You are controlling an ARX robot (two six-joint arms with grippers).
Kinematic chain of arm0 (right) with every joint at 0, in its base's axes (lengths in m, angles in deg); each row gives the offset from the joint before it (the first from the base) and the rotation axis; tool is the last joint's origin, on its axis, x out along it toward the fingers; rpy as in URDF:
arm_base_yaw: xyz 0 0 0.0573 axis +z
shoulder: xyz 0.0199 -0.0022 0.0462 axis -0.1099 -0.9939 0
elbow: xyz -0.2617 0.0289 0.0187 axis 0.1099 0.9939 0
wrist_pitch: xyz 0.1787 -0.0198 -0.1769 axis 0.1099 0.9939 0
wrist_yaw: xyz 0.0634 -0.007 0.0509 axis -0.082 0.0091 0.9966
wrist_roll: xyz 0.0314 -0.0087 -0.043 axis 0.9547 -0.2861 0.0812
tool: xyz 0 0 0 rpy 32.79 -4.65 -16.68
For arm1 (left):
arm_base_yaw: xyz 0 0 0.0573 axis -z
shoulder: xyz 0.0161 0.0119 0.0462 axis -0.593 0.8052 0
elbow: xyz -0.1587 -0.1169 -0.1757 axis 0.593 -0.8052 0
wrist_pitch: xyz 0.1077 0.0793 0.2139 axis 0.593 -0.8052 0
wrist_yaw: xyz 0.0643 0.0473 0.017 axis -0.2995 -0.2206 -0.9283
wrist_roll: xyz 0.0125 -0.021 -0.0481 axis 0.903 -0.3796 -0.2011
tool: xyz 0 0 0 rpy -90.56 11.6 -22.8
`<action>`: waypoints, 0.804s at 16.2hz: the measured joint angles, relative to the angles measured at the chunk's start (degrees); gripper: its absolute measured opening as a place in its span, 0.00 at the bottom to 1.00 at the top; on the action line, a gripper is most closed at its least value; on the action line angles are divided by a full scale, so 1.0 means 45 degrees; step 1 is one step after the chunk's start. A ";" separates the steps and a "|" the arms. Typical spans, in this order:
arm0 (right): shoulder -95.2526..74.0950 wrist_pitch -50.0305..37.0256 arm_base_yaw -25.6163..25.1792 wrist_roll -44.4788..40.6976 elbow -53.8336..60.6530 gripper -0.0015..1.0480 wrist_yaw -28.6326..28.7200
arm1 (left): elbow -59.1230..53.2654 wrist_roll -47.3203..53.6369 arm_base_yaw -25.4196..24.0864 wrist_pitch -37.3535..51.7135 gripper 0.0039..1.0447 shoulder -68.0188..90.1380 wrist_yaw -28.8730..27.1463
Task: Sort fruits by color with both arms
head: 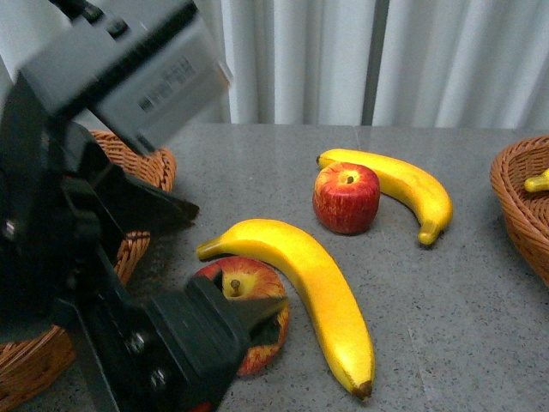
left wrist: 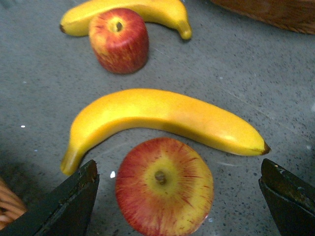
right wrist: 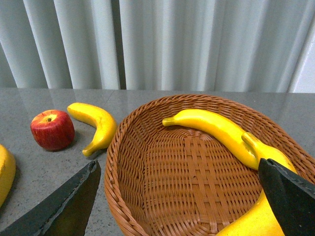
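A red and yellow apple (left wrist: pixel 165 194) sits stem-up on the grey table, right between the fingers of my open left gripper (left wrist: pixel 178 196), which touch nothing. Just past it lies a long yellow banana (left wrist: pixel 162 118). In the front view my left arm (head: pixel 77 257) partly covers this apple (head: pixel 244 292) beside the banana (head: pixel 313 287). Further back, a second apple (head: pixel 346 197) rests against another banana (head: pixel 403 184). My right gripper (right wrist: pixel 177 201) hangs open over a wicker basket (right wrist: pixel 114 147) with yellow bananas (right wrist: pixel 216 130) lying in it.
A brown wicker basket (head: pixel 150 167) stands at the left behind my left arm. The right basket (head: pixel 515 202) sits at the table's right edge with a banana tip (head: pixel 538 181) showing. White curtains hang behind the table.
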 joint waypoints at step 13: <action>0.0000 0.0000 0.0000 -0.0005 0.0000 0.94 0.0000 | 0.0695 0.1860 0.0160 0.0403 0.86 0.2705 0.0296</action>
